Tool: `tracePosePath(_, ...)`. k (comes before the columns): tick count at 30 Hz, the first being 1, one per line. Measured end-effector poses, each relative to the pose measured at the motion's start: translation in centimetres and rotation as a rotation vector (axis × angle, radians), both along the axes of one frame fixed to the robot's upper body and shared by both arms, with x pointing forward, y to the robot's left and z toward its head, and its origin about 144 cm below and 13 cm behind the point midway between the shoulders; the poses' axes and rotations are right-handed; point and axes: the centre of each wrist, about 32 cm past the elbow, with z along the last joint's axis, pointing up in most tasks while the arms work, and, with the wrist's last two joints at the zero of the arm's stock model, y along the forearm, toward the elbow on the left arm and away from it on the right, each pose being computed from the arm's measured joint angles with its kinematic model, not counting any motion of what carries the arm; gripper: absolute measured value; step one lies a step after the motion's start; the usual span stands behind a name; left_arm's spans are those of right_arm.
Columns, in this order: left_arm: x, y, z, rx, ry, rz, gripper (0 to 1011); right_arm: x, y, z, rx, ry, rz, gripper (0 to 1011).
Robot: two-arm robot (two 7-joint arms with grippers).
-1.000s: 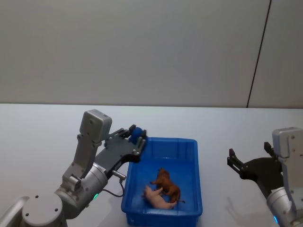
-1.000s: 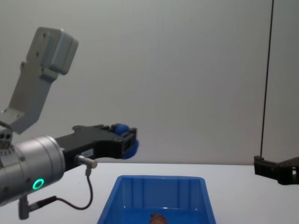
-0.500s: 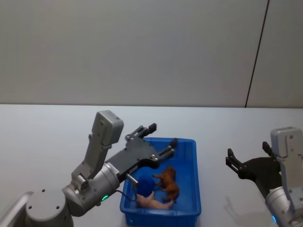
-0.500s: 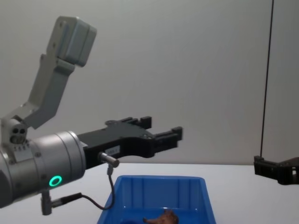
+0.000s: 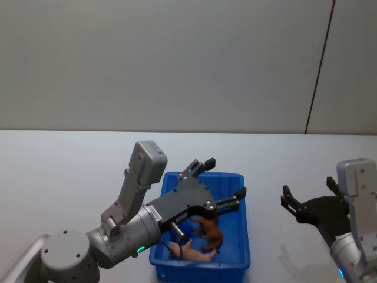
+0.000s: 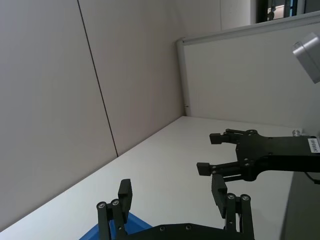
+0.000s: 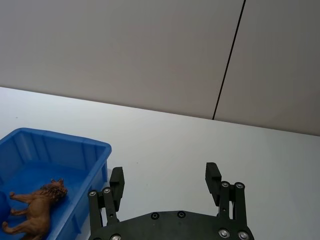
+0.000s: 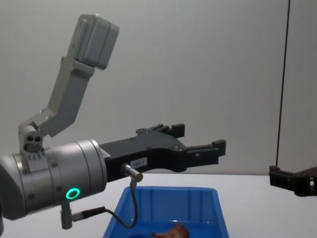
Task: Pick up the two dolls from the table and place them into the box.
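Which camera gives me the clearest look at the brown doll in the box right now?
The right wrist view: the brown doll lies unobstructed on the floor of the box, seen almost whole. In the head view the doll is partly hidden by the open left gripper above it. The chest view catches just its top.

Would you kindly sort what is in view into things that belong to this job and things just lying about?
Job: brown doll, pink doll, blue box, table, left hand open above the box.
Lying about: blue ball in the box; right hand parked, open.
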Motion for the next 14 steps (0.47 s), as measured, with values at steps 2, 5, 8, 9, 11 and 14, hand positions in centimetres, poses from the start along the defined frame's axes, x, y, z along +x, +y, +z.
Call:
tracePosePath(2, 0.06, -0.07, 0.0, -0.001, 0.0, -0.012, 1001, 0.0, 0.0, 0.0, 0.0, 0.0, 0.0, 1001)
tracePosePath(5, 0.12, -0.14, 0.01, -0.001, 0.0, -0.025, 1001, 0.0, 0.0, 0.0, 0.0, 0.0, 0.0, 1001)
tracePosePath(8, 0.15, -0.2, 0.01, -0.002, -0.001, -0.033, 1001, 0.0, 0.0, 0.0, 0.0, 0.0, 0.0, 1001)
tracePosePath(9, 0.17, -0.22, 0.02, -0.002, -0.001, -0.037, 1001, 0.0, 0.0, 0.0, 0.0, 0.0, 0.0, 1001)
tracePosePath(11, 0.19, -0.24, 0.01, -0.002, -0.001, -0.041, 1001, 0.0, 0.0, 0.0, 0.0, 0.0, 0.0, 1001)
tracePosePath(14, 0.22, -0.28, 0.02, -0.002, -0.001, -0.048, 1001, 0.0, 0.0, 0.0, 0.0, 0.0, 0.0, 1001)
